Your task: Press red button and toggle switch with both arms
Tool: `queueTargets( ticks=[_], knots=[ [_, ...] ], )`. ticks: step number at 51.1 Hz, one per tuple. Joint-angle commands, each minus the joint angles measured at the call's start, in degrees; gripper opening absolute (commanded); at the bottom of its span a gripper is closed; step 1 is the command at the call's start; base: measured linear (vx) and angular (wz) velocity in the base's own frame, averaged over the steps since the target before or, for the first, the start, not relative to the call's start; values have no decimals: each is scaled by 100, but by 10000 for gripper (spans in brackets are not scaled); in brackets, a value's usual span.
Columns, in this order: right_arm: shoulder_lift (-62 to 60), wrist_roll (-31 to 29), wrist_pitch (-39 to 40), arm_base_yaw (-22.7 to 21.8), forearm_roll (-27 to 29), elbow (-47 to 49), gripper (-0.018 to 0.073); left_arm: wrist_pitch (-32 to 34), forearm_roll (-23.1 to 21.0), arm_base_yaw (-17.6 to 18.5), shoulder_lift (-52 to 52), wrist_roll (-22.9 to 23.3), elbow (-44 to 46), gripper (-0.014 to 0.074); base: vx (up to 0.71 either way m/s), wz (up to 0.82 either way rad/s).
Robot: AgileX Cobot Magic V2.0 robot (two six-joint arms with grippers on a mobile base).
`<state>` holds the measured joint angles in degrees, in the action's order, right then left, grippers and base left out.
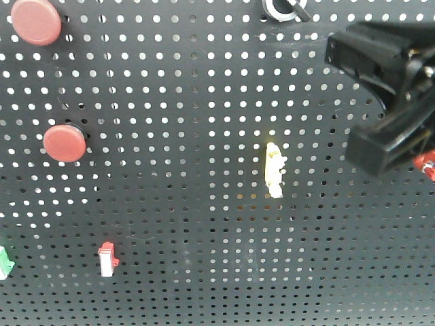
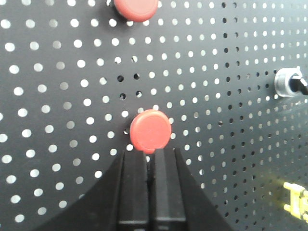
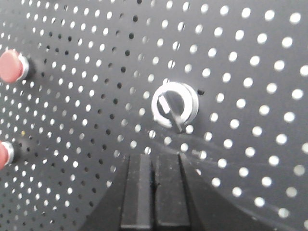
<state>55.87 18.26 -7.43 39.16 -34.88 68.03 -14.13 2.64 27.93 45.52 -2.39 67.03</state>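
Observation:
Two red buttons (image 1: 36, 20) (image 1: 65, 142) are mounted on the black pegboard (image 1: 190, 224). In the left wrist view my left gripper (image 2: 151, 150) is shut and empty, its tips right at the lower edge of the lower red button (image 2: 150, 131). The upper button (image 2: 135, 8) is above it. In the right wrist view the toggle switch (image 3: 174, 104), a white ring with a dark lever, sits just above my shut, empty right gripper (image 3: 155, 156), a small gap apart. The switch also shows at the top edge of the front view (image 1: 284, 8). A black arm (image 1: 391, 95) fills the right side there.
A yellow clip (image 1: 274, 170) sticks out mid-board. A small red-and-white switch (image 1: 107, 259) and a green-and-white one (image 1: 5, 263) sit at the lower left. The toggle switch (image 2: 288, 83) shows at the right of the left wrist view.

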Motion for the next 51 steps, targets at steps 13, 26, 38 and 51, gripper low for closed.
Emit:
queueTargets(
  ticks=[13,26,38,51],
  knots=[
    [-80,-7,356,-1,-79,143,0,405,-38,10,-8,24,171,2,0,0],
    [-80,-7,356,-1,-79,143,0,417,-38,10,-8,24,171,2,0,0],
    [-82,-7,361,-1,-79,143,0,465,258,-735,-347,29,-382,2,0,0],
    [-82,-7,361,-1,-79,143,0,961,215,-2175,-1661,48,-2890,2,0,0]
  ],
)
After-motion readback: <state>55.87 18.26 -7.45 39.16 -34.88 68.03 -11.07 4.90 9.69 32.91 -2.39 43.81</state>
